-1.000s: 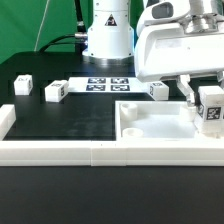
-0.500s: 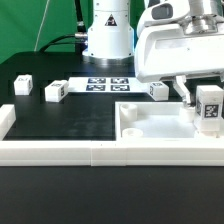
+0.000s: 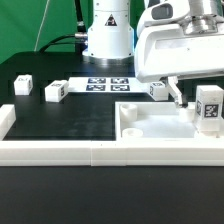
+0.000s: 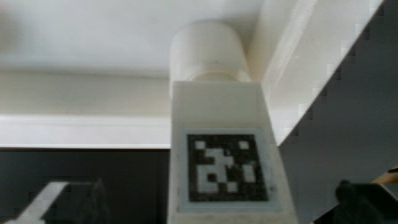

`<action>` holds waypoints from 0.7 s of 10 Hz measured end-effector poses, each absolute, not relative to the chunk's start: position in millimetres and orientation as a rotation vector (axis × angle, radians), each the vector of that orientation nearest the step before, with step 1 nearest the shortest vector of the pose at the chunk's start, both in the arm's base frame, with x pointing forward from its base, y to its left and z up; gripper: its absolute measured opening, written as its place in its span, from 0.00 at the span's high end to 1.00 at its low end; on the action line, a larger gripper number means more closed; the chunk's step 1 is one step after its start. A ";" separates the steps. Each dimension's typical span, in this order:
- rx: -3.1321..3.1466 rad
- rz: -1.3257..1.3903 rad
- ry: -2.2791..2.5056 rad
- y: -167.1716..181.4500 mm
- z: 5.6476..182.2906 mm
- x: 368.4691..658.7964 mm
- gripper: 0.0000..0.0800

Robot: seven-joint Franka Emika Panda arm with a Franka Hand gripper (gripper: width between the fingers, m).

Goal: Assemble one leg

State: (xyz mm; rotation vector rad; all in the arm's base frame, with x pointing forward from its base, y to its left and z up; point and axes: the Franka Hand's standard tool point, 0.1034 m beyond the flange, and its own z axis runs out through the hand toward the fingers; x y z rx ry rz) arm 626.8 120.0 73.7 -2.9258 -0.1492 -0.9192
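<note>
Claw (image 4: 214, 200) open at the tray corner: my wrist camera shows its two fingers (image 4: 365, 196) standing apart on either side of the leg (image 4: 221, 150). A gap shows between each finger and the white block, so it grips nothing. The leg fills the middle of that view, its marker tag (image 4: 226, 162) facing the lens and its round peg end pointing at the tray (image 4: 89, 100) beyond.

In the exterior view I see the leg (image 3: 209, 107) at three o'clock, upright, tag toward the camera, at the tray's (image 3: 150, 128) corner on the exterior view's right. Whether it sits in a hole or only on the rim, I cannot tell. One dark finger (image 3: 178, 94) hangs just beside the leg at its nine o'clock, not touching it; the other finger is out of sight. The claw's white body fills the picture from one to two o'clock.

Three more legs lie on the black table (image 3: 70, 115): one (image 3: 24, 85) at nine o'clock, one (image 3: 55, 92) near it toward the centre, and one (image 3: 157, 91) behind the tray, near the dark finger. The marker board (image 3: 105, 85) lies flat between the second and third, at twelve o'clock from the centre, in front of the arm's base (image 3: 107, 35). A white rail (image 3: 100, 152) runs across at six o'clock.
</note>
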 end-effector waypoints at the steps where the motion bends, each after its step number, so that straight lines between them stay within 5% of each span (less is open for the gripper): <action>1: -2.925 -0.922 -0.146 119.1 76.3 627.7 0.19; 4: -2.919 -0.932 -0.140 116.1 99.0 634.0 0.19; 7: -2.930 -0.890 -0.144 117.4 95.9 632.4 0.19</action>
